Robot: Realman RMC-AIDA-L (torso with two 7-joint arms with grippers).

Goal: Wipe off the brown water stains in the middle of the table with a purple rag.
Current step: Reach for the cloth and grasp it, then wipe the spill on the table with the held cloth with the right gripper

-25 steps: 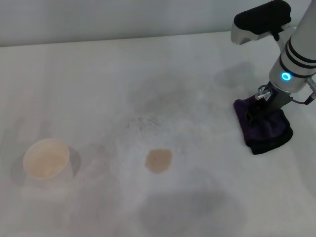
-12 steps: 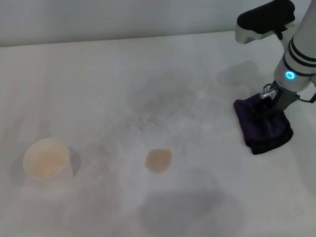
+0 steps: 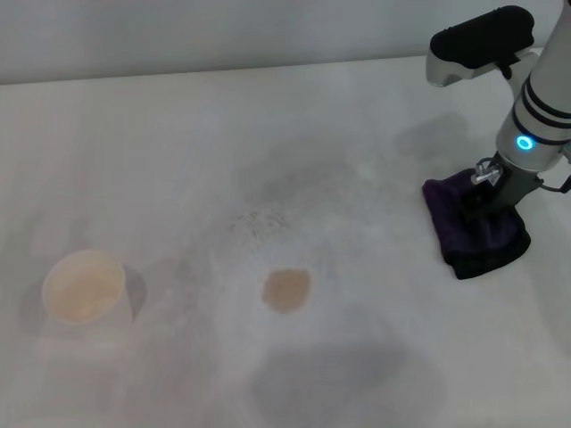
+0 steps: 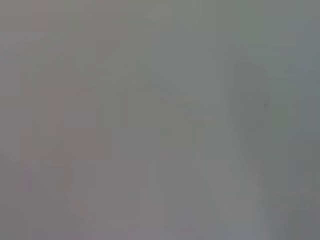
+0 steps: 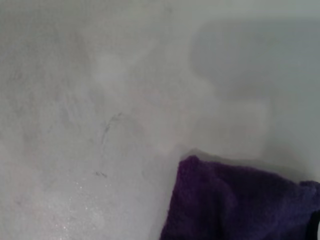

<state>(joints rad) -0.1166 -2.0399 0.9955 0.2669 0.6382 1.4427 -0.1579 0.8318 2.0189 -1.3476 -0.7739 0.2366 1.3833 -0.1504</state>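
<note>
The purple rag (image 3: 482, 236) lies bunched on the white table (image 3: 178, 143) at the right side. My right gripper (image 3: 477, 205) comes down from above onto the rag's top, its tip sunk among the dark folds. In the right wrist view a corner of the purple rag (image 5: 235, 200) fills one edge, with bare table (image 5: 100, 100) beside it. The brown water stain (image 3: 285, 290) is a small tan blot near the table's middle, well to the left of the rag and apart from it. My left gripper is out of view; its wrist view shows only plain grey.
A white cup (image 3: 84, 285) with a tan inside stands at the left, near the front. A faint grey speckled smudge (image 3: 259, 218) lies just behind the stain. The table's far edge (image 3: 223, 69) meets a pale wall.
My right arm has drifted a little to the right over the rag. The rag, the stain and the cup have stayed where they were.
</note>
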